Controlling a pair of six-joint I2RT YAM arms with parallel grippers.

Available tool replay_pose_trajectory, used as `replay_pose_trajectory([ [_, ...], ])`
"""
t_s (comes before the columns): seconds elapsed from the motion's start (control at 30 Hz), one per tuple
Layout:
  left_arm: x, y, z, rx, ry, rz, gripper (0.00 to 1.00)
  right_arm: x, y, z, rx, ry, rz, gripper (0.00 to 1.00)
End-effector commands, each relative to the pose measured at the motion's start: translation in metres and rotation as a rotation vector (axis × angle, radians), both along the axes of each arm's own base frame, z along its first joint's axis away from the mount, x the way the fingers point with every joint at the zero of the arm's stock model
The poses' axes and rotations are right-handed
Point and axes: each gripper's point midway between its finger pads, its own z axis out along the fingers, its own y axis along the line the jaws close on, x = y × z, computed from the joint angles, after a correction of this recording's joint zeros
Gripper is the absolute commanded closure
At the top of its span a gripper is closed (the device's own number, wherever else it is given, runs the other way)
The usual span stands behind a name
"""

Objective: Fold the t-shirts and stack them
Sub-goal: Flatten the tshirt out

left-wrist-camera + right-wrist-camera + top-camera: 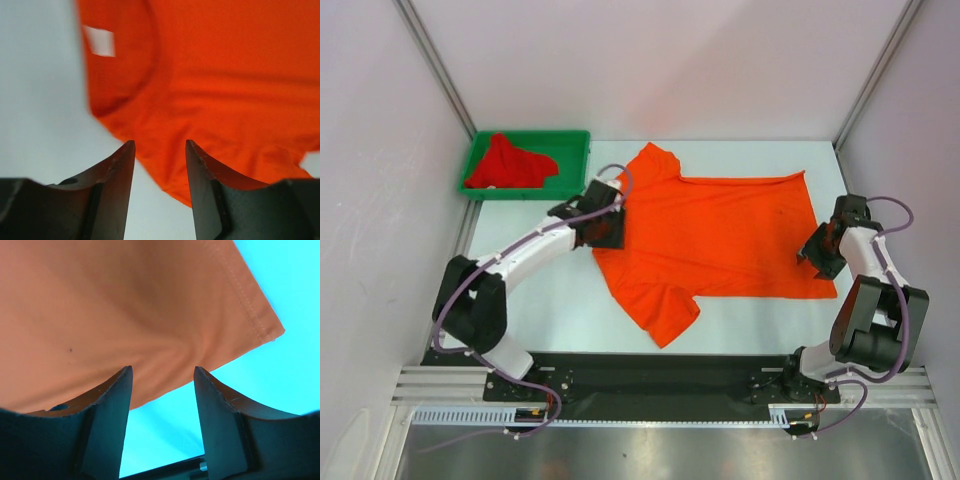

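Two end effectors [160,145] [162,371], two t-shirts [720,230] [510,165].

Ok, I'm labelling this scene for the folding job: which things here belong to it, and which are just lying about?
Job:
orange t-shirt, spread flat
red t-shirt, bunched up

Just there:
green tray, holding the red one
table

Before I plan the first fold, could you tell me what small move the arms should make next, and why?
Probably lower both grippers and grip the cloth: the orange t-shirt lies spread flat, and the left gripper at its collar end and right gripper at its hem corner stand open, holding nothing.
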Motion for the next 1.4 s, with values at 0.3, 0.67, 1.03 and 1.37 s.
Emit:
replay_pose_trajectory([
  [0.3,-0.073,-0.051,-0.104,-0.12,0.328,-0.101,0.54,-0.011,-0.049,-0.01,-0.079,0.032,-0.179,0.82],
  [0.67,-0.113,-0.02,-0.125,-0.076,0.43,-0.063,0.54,-0.026,-0.064,-0.056,-0.092,0.118,-0.328,0.91],
  [1.03,-0.153,0.002,-0.127,-0.068,0.47,-0.037,0.53,-0.079,-0.075,-0.056,-0.154,0.223,-0.413,0.94],
  [1.37,-0.1,-0.021,-0.023,-0.125,0.161,-0.137,0.47,-0.011,-0.065,0.031,-0.133,-0.03,-0.277,0.84],
])
